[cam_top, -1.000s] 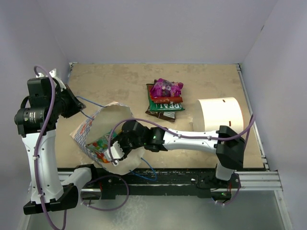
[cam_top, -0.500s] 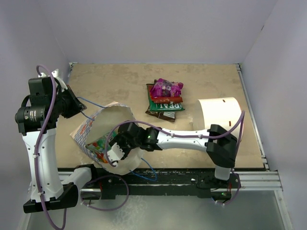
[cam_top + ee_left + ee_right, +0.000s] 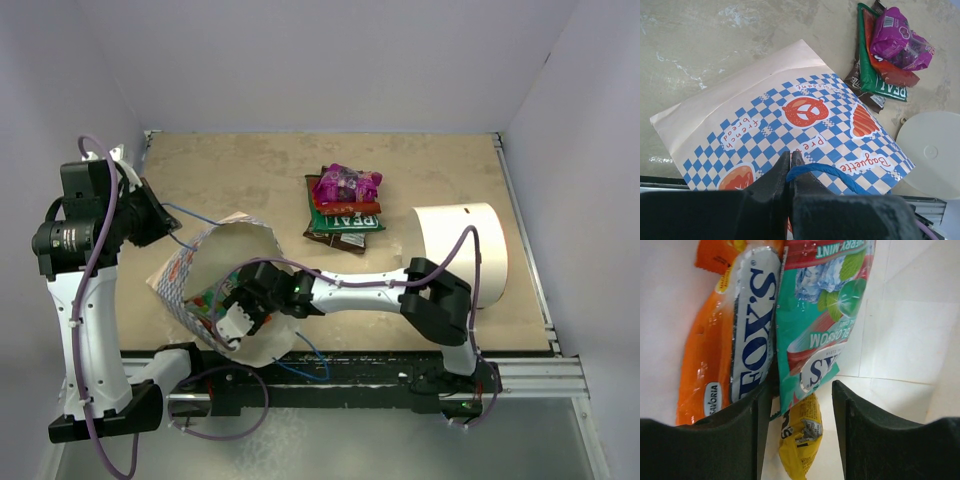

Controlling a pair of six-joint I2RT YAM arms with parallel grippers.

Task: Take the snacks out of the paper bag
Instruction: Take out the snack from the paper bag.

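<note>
The paper bag (image 3: 190,270) lies on its side at the near left, its mouth open toward the right. My left gripper (image 3: 165,222) is shut on the bag's blue string handle (image 3: 825,172), above the checked side (image 3: 790,120). My right gripper (image 3: 225,308) is inside the bag's mouth, open. In the right wrist view a teal packet (image 3: 820,315) hangs between its fingers (image 3: 802,405), with an orange packet (image 3: 735,330) against the left finger and a yellow packet (image 3: 800,440) below. A magenta packet (image 3: 345,184), a green one (image 3: 348,214) and a dark one lie stacked on the table.
A plain white cylinder (image 3: 465,250) lies on its side at the right, next to my right arm; it also shows in the left wrist view (image 3: 932,150). The stack of packets sits between the bag and the cylinder, toward the back.
My right gripper has moved down, deeper into the bag's mouth, and the wrist has bent up more. The left gripper has kept its hold on the handle.
</note>
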